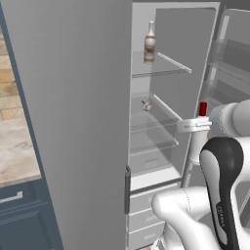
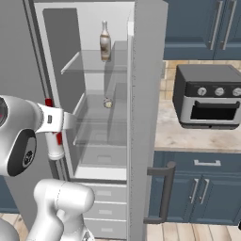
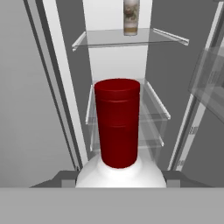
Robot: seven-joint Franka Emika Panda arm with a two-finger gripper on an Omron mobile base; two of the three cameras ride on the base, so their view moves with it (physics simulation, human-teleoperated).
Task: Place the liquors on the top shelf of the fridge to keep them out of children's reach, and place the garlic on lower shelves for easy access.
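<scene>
Left base view, far left: a dark blue cabinet (image 1: 19, 215) under a marble top, cut off by the frame edge. Centre: the tall plain grey refrigerator (image 1: 73, 122) stands with its door open. Bottles counted: two. The greyish-brown glass bottle with a pale label (image 1: 150, 43) stands upright at upper centre on the uppermost clear glass shelf (image 1: 161, 72); its label print is too blurred to read. One tiny whitish-pink garlic bulb (image 1: 146, 105) lies at centre on the next glass shelf down (image 1: 154, 126). Right of centre, the two-finger gripper (image 1: 195, 125) is clamped on the neck of the white bottle with a red cap (image 1: 199, 144) — held upright just outside the shelves; no writing shows on it, and the arm hides its right side.

Right base view, far right: one dark toaster oven (image 2: 207, 96) on the counter, three knobs visible, markings illegible.

Hand view: the red cap dominates the centre — the finger tips are mostly hidden behind the bottle's shoulder.
</scene>
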